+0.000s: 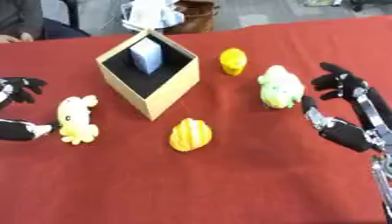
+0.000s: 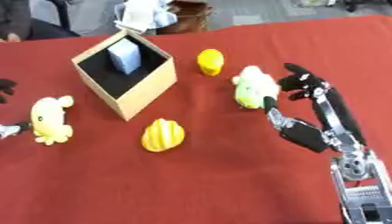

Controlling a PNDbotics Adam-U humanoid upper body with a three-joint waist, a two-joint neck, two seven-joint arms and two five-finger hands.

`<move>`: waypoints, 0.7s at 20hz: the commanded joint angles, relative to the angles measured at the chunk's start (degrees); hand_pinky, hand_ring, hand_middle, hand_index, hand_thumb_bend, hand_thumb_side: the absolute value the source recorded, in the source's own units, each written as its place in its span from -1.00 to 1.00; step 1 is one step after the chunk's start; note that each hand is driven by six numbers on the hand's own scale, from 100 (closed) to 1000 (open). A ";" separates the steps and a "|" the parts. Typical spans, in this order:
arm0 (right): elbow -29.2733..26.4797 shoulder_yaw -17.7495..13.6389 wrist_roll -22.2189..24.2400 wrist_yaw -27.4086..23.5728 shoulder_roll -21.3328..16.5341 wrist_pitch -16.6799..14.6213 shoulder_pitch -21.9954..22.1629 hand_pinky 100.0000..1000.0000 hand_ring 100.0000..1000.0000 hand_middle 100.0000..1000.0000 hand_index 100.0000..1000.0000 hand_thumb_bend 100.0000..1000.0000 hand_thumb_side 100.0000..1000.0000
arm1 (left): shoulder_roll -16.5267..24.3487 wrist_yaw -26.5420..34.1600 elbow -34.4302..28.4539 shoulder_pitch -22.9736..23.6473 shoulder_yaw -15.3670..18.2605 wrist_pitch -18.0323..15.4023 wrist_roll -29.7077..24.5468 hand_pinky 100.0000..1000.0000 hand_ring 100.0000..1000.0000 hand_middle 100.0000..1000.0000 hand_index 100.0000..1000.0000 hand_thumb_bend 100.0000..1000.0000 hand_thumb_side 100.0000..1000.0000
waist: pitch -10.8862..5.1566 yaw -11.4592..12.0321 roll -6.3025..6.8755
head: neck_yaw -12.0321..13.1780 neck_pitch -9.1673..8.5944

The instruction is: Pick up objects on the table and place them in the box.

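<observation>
Cloth in deep red is covering the whole surface, and on it the job is looking barely started. The cardboard box, sitting upper left of centre with its black lining showing, is already holding one pale blue-white block standing on end inside. Four soft things are still lying outside it, so I'd judge most of the work is left.

The green-and-white plush toy is lying right of centre, and the right hand is hanging spread around its right side, fingers above and thumb below, holding nothing; whether it is touching the toy I cannot tell. The pale yellow plush by the left hand looks like the likeliest next pick. At the left edge the pale yellow plush creature is lying just beside the left hand, whose dark fingers are relaxed and apart, grasping nothing. The orange-striped yellow shell-shaped toy is resting below the box, near its closest corner. The small yellow toy is sitting above, between the box and the green toy.

Nothing is blocking the box mouth, though the block inside is taking up part of the room. A person is sitting at the upper left, away from the toys.
</observation>
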 commanded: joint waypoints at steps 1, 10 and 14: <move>-0.55 0.03 0.10 -0.33 -0.46 -0.12 -0.57 0.27 0.43 0.36 0.87 -0.73 -0.16 | 2.60 -2.76 1.91 -1.86 -0.65 -0.97 -0.96 0.43 0.28 0.36 0.72 0.06 -0.77 | -1.47 0.07 -0.79 | 0.02 -0.40; -0.47 0.50 0.46 -0.47 -0.36 -0.32 -0.59 0.27 0.43 0.36 0.88 -0.73 -0.16 | 0.91 -5.55 5.69 -5.25 -3.72 -2.77 -2.67 0.45 0.33 0.42 0.73 0.09 -0.78 | -1.35 -1.02 -0.81 | 0.53 0.08; -0.46 0.44 0.49 -0.54 -0.30 -0.35 -0.57 0.27 0.43 0.36 0.88 -0.73 -0.16 | -2.21 -9.31 11.12 -10.84 -6.57 -3.61 -5.75 0.46 0.34 0.43 0.73 0.10 -0.78 | -1.26 -0.91 -0.96 | 0.28 0.15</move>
